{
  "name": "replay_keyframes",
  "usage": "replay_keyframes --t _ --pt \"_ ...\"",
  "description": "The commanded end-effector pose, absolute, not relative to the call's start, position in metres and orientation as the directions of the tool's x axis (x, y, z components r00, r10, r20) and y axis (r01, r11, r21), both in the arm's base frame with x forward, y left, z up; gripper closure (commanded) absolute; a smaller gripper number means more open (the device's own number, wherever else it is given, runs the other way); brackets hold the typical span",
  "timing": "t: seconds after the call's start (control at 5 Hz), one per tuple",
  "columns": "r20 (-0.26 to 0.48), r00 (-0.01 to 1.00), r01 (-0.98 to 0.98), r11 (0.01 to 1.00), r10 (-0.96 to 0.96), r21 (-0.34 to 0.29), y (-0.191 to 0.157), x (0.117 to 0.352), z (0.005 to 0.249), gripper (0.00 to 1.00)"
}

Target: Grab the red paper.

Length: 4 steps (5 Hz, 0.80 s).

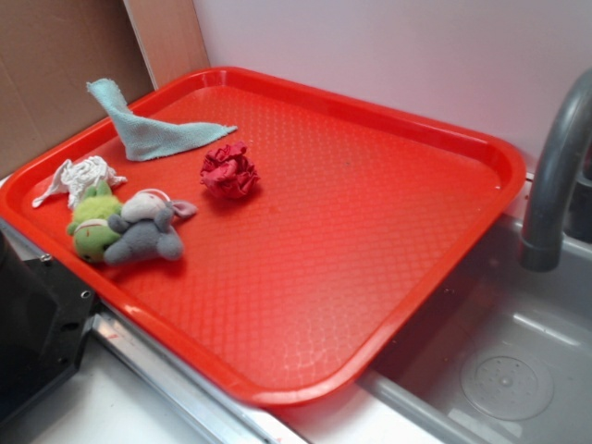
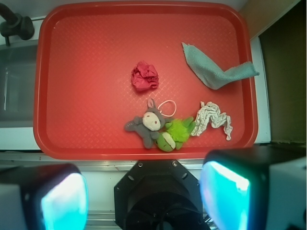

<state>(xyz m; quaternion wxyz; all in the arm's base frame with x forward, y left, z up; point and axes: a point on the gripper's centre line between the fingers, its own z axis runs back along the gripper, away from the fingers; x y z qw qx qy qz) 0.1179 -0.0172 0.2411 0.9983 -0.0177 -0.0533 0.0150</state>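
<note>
The red paper (image 1: 228, 172) is a small dark crimson crumpled ball lying on the big red tray (image 1: 388, 305), left of the tray's middle. In the wrist view the red paper (image 2: 145, 76) sits near the tray's centre (image 2: 86, 120). My gripper (image 2: 144, 203) is open and empty, its two fingers (image 2: 225, 196) wide apart at the bottom of the wrist view. It hangs high above the robot base, well short of the paper. The gripper does not show in the exterior view.
A grey plush (image 1: 143, 239) and a green plush (image 1: 92, 222) lie at the tray's near left, with a white wrinkly wad (image 1: 81, 176) and a pale blue cloth (image 1: 153, 129) beside them. A grey tap (image 1: 555, 176) and sink (image 1: 499, 370) stand on the right.
</note>
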Motion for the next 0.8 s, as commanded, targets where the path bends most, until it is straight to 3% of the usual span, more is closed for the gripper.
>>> replay_keyframes --t 0.0,0.2,0.4,0.6 --pt "0.106 0.994 -0.028 0.999 0.032 -0.037 -0.017 0.118 0.241 0.0" --pt "0.067 0.993 -0.102 0.993 0.098 0.063 -0.001 0.131 0.191 0.0" --pt "0.025 0.993 -0.116 0.988 0.114 0.103 0.005 0.149 0.162 0.0" --pt "0.062 0.997 -0.046 0.995 0.041 0.085 -0.003 0.178 0.129 0.0"
